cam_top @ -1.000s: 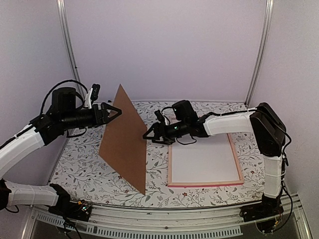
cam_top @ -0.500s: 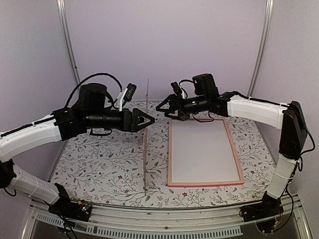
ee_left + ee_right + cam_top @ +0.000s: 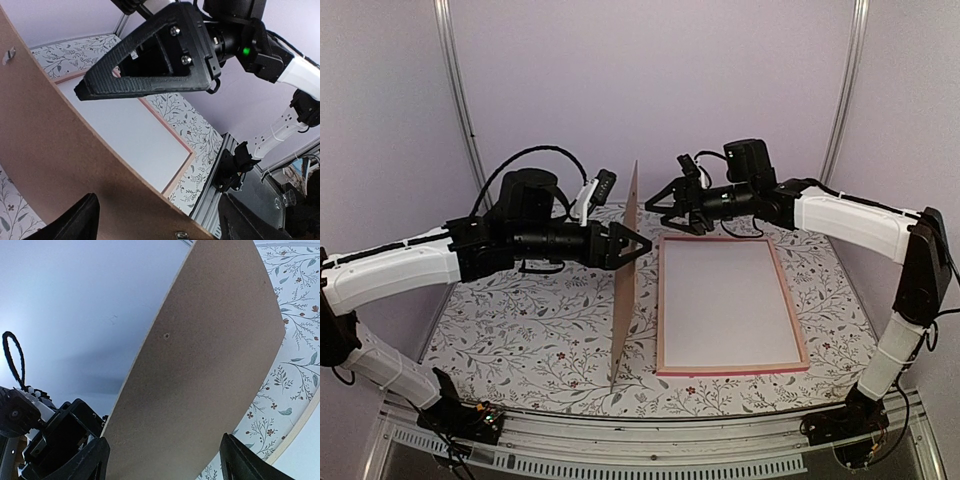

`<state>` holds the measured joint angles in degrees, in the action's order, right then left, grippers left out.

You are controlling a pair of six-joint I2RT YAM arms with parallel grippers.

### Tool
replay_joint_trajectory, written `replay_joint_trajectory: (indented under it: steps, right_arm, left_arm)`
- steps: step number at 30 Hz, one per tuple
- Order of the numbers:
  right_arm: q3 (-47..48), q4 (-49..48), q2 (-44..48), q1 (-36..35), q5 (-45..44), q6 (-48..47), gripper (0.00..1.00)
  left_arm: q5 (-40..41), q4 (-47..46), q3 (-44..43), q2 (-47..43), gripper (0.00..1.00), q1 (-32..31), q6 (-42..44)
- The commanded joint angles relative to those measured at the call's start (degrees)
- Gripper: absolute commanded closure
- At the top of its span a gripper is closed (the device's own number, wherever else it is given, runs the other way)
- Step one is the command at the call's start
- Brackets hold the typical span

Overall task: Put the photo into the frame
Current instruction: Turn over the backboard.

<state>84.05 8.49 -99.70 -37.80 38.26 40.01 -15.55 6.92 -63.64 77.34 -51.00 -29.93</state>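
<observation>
The frame [image 3: 730, 370] lies flat on the table [image 3: 520, 330], below the right gripper [image 3: 658, 210] and just past the left gripper [image 3: 642, 246]. A brown board [image 3: 624, 300] stands on its edge between the left gripper's wide-open fingers; I cannot tell if they touch it. The right gripper is wide open too, holding nothing, near the board's top.

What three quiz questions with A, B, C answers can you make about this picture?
1. Where is the brown board?
A on top of the frame
B left of the frame
C right of the frame

2. What colour are the frame's rails?
A pink
B green
C black

3. How is the brown board placed?
A lying flat
B folded
C standing on its edge

Answers: B, it stands beside the frame's left rail; A, the rails look salmon pink; C, the top view shows it nearly upright.
</observation>
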Motion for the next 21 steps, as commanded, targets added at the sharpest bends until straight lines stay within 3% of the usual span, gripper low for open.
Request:
replay_joint_trajectory:
  steps: [1, 10, 21]
  right_arm:
    - [-1.2, -3.1, 2.5, 0.3, 1.6, 1.7, 0.2]
    - [-0.9, -3.9, 1.8, 0.3, 2.9, 3.3, 0.21]
    - [0.9, -0.7, 0.0, -0.5, 1.7, 2.4, 0.23]
  left_arm:
    - [1.7, -0.4, 1.1, -1.0, 0.16, -0.8, 1.1]
    - [2.8, -0.5, 2.1, -2.5, 0.16, -0.8, 1.2]
    - [-1.5, -3.9, 1.2, -1.9, 0.1, -1.1, 1.6]
